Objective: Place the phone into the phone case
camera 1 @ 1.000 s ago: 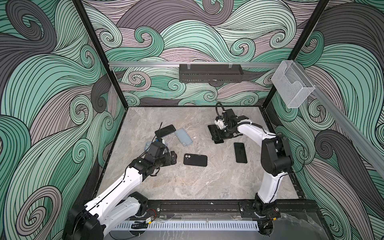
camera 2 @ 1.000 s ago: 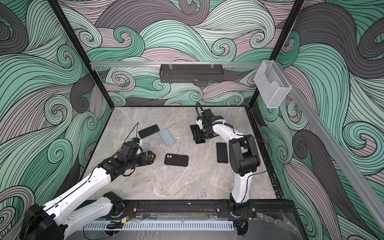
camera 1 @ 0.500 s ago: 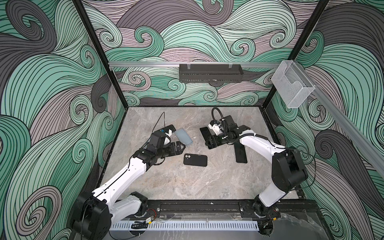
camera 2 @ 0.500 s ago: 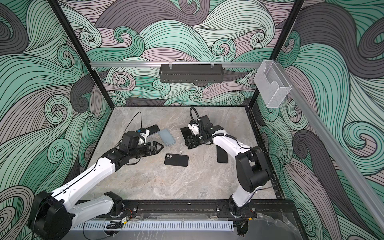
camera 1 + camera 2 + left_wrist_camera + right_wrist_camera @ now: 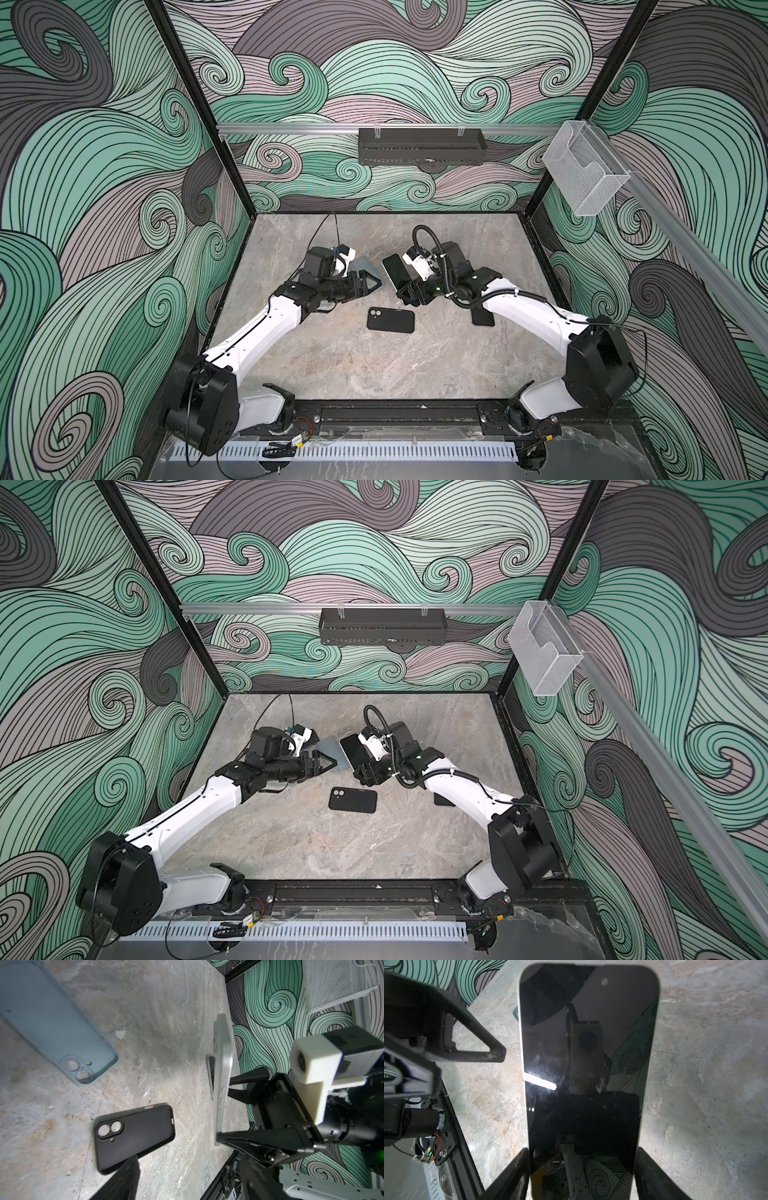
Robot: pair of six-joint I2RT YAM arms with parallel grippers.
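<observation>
My right gripper (image 5: 583, 1151) is shut on the phone (image 5: 587, 1043), a silver-edged slab with a dark screen, holding its lower end by both long sides. In both top views the phone (image 5: 395, 270) (image 5: 353, 748) hangs tilted above the table's middle. My left gripper (image 5: 379, 284) (image 5: 332, 762) is open just left of the phone. One of its fingers (image 5: 477, 1051) stands close to the phone's edge without touching it. A black phone case (image 5: 390, 320) (image 5: 135, 1134) lies flat in front of both grippers. A blue phone case (image 5: 47, 1020) (image 5: 330, 748) lies behind the left gripper.
A second dark phone (image 5: 482, 318) lies on the marble table (image 5: 374, 374) under the right forearm. A black wire basket (image 5: 419, 145) hangs on the back wall. A silver-white wire-mesh holder (image 5: 584, 174) is fixed to the right rail.
The right gripper has carried the phone from the back toward the middle and left. The left arm has swung up and right to meet it, its jaws narrowing somewhat.
</observation>
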